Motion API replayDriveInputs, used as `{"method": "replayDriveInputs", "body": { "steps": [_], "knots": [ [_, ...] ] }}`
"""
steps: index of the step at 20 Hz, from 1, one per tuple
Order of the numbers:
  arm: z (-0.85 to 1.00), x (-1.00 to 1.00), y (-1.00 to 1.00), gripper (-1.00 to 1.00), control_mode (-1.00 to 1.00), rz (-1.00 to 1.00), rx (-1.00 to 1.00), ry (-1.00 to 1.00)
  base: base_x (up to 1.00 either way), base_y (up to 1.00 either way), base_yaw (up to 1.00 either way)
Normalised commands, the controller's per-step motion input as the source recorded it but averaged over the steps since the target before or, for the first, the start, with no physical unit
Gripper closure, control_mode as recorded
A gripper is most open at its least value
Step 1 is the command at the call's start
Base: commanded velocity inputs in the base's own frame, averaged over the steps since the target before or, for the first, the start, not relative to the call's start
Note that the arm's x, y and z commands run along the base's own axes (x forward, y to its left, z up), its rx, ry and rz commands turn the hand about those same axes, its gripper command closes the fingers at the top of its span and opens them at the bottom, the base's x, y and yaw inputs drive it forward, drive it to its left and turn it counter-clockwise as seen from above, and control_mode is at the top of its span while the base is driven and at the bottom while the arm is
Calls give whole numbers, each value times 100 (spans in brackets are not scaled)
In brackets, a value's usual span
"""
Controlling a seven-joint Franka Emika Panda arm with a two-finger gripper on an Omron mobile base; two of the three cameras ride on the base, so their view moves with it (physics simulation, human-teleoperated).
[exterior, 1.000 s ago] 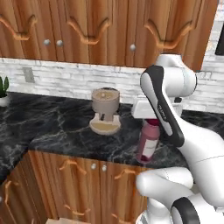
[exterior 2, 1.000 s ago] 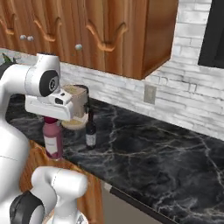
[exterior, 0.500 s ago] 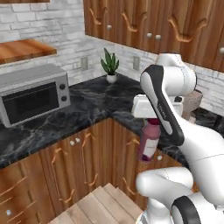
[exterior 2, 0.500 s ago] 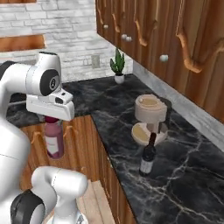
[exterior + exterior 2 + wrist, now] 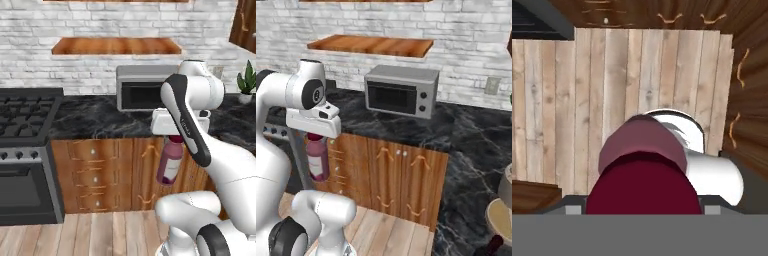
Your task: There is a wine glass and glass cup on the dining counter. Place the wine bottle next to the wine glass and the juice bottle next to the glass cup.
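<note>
Nearest to us, the white arm hung its gripper [image 5: 172,136] above the wooden floor [image 5: 95,232], and from it dangled the juice bottle [image 5: 170,162], upright, its pinkish-maroon body with a white label clear of every surface. In the right base view the same juice bottle [image 5: 317,157] hung under the hand, in front of the drawers and the stove's edge. We could see the fingers in the hand view, and they were clamped on the red cap end, since the bottle hung from the hand with nothing under it. In the hand view we looked straight down along the juice bottle [image 5: 643,170], with the pale floor planks [image 5: 587,100] below it.

Behind the bottle stood wooden cupboards [image 5: 107,172] under a black marble table [image 5: 95,120], with a dark stove [image 5: 25,150] to the left. Farther back on that top sat a silver microwave [image 5: 401,91], and above it a wooden shelf [image 5: 373,45] on the white brick wall [image 5: 30,45]. A small potted plant [image 5: 246,82] stood at the far right.
</note>
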Motion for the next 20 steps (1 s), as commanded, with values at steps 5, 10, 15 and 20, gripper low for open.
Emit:
{"method": "replayDriveInputs", "body": {
  "steps": [5,10,15,20],
  "knots": [
    [0,0,0,100,100,0,0,0,-1,0,100],
    [0,0,0,100,100,0,0,0,4,0,92],
    [0,0,0,100,100,0,0,0,-1,0,93],
    [0,0,0,100,100,0,0,0,9,0,83]
  ]
}}
